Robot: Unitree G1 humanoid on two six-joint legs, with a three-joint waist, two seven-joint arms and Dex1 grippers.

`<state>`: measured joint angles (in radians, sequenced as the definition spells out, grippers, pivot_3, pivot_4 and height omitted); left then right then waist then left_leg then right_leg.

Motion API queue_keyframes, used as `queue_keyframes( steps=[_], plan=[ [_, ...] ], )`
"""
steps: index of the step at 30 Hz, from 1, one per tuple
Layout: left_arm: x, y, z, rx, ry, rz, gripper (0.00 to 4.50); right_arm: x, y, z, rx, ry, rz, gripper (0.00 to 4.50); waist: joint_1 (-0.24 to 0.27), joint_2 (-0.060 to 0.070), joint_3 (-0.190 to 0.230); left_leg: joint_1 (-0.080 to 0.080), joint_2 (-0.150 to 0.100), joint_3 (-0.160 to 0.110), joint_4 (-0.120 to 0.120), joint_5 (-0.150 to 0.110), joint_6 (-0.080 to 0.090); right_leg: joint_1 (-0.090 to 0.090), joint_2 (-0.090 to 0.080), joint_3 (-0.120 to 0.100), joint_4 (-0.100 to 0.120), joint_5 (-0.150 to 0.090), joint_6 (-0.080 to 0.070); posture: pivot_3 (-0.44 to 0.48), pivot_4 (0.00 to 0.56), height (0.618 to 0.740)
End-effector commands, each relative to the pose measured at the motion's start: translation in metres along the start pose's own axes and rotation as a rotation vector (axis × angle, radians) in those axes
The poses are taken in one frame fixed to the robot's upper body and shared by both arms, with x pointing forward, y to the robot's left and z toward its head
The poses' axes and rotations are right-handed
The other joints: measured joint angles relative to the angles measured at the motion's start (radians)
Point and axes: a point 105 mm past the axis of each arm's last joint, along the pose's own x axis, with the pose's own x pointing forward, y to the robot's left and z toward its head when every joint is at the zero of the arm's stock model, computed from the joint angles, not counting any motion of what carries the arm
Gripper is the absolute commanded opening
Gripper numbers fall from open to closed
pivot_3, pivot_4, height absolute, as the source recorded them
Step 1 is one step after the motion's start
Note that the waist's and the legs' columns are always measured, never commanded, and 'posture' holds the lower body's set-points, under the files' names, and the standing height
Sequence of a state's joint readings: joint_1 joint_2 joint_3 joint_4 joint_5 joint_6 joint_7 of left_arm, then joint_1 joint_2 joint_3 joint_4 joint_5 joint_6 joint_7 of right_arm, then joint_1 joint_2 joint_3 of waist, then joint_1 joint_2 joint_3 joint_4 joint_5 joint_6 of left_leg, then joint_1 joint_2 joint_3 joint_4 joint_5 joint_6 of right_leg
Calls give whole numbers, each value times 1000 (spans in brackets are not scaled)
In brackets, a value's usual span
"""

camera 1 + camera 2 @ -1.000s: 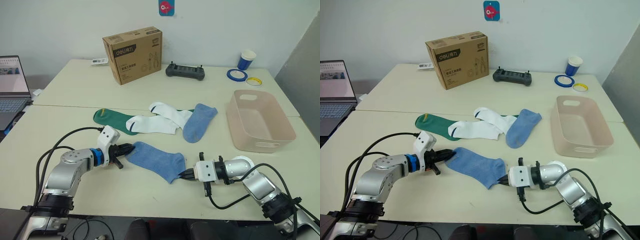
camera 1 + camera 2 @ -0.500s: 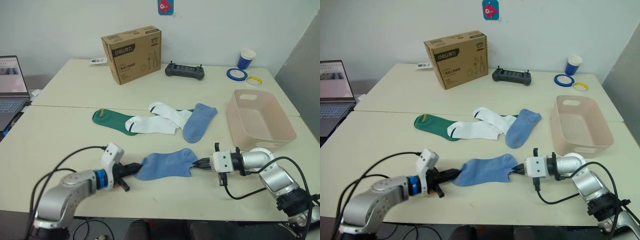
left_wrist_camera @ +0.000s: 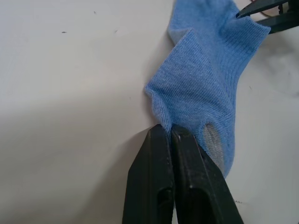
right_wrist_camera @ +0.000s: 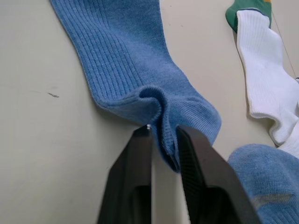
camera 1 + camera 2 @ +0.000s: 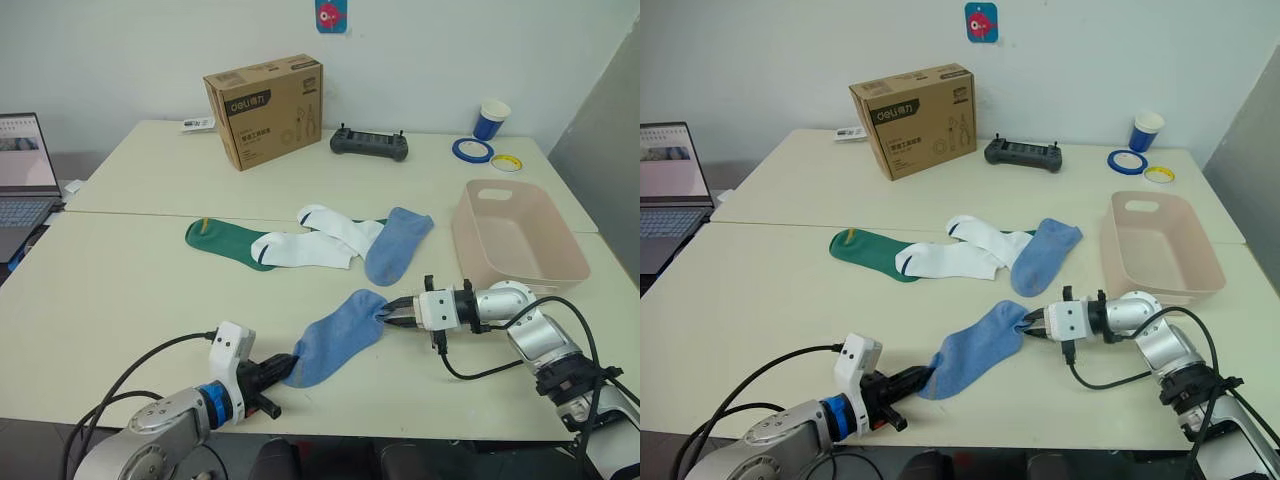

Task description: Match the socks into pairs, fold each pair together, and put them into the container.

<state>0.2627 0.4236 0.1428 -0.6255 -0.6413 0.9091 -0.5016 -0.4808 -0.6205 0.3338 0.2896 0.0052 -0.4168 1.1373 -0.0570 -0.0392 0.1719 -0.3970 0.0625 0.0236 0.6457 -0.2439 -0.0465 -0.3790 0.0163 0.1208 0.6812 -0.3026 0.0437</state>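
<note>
A light blue sock [image 5: 335, 340] lay stretched on the desk [image 5: 120, 280], held at both ends; the left end effector [image 5: 283, 372] was clamped shut on one end, at the end farther from the pink basin [image 5: 520, 240]; the right end effector [image 5: 392, 312] pinched a bunched fold of the other end between its two fingers [image 4: 135, 186], just beside the basin's near corner. The basin sat on the desk with nothing visible inside it; a second light blue sock [image 5: 398, 243] lay between the basin and two white socks [image 5: 315, 238], its toe touching or overlapping them; one dark green sock [image 5: 222, 241] lay on the far side of the white ones from the basin, partly under them, and a sliver of green, possibly another sock, showed past the white pair. Well behind the basin stood a cardboard box [image 5: 265, 108], a black controller [image 5: 370, 144], a blue paper cup [image 5: 492, 118] and two tape rolls [image 5: 485, 153]; a laptop [image 5: 25, 170] stood at the end of the desk opposite the basin.
</note>
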Motion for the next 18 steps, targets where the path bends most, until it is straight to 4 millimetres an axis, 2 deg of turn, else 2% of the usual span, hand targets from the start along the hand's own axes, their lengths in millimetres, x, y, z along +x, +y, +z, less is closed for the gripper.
queue_keyframes(
  steps=[1, 5, 7, 8, 11, 13, 15, 18],
  plan=[
    [-9, 5, 15, 31, -64, 20, 1321, -18, -9, 5, 35, -20, -66, 2124, 0, 0, 0, 0, 0, 0, 0, 0, 0, 0, 0, 0, 0, 0, 0, 0, 150, 740],
    [-21, 15, 15, 72, -24, 2, 2635, -33, -9, 8, 130, -35, -132, 3608, 1, 0, 0, 0, 0, 0, 0, 0, 0, 0, 0, 0, 0, 0, 0, 0, 150, 740],
    [-29, 22, 20, 107, 7, -39, 3289, -42, -3, 12, 241, -52, -159, 4286, 1, 1, 1, 0, 0, 0, 0, 0, 0, 0, 0, 0, 0, -1, -1, 0, 150, 740],
    [-33, 22, 25, 143, 26, -91, 3608, -46, 1, 15, 318, -70, -179, 4294, 2, 1, 1, 0, 0, 0, 0, 0, 0, -1, 0, 0, 0, -1, -1, 0, 150, 740],
    [-31, 35, 38, 264, 86, -157, 3608, -51, 14, 22, 562, -124, -263, 4294, 13, 2, 1, -1, 0, -4, -1, 0, 0, -1, 0, -4, 1, -3, -5, 0, 150, 740],
    [-20, 40, 47, 334, 87, -184, 3608, -49, 26, 24, 701, -118, -276, 4294, 14, 3, 1, -1, 0, -5, -1, 0, 0, -5, 0, -4, 0, -5, -7, 0, 150, 740],
    [-6, 41, 56, 390, 87, -226, 3608, -44, 32, 23, 838, -97, -328, 4294, 16, 3, 2, -2, -1, -3, 0, 0, 0, -2, 0, -2, 0, -5, -5, 0, 150, 740],
    [8, 33, 59, 390, 121, -326, 3608, -35, 36, 28, 1013, -108, -377, 4294, 10, 2, 1, -3, 0, 0, 0, 0, 0, -3, 0, -1, 0, -3, -2, 0, 150, 740]
  ],
)
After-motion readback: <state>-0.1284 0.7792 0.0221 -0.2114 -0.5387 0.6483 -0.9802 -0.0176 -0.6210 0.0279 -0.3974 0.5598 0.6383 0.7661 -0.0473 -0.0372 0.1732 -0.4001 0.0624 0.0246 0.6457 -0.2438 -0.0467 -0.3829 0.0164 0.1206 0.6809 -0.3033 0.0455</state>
